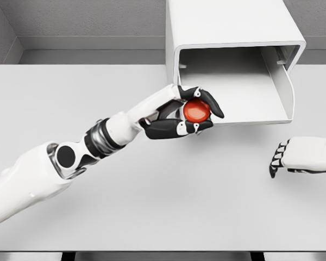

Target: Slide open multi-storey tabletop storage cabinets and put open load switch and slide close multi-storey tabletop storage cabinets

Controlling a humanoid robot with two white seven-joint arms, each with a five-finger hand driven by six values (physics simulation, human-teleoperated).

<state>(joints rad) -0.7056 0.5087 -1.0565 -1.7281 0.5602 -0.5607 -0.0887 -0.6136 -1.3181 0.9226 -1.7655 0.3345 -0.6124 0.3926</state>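
The left robot hand [187, 114] is clamped around a red load switch [196, 110], held just in front of the open white storage cabinet drawer [233, 87]. The right robot hand [299, 155], fingers curled and holding nothing, rests on the grey table [152, 206].

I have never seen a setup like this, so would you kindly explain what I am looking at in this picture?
This is a simulated humanoid robot, seen from a camera on its own head, looking down at a grey table. Its left hand, on the white arm coming in from the lower left, grips a red round load switch just in front of an open white drawer of a tabletop storage cabinet. The right hand rests on the table at the right, fingers curled, holding nothing.
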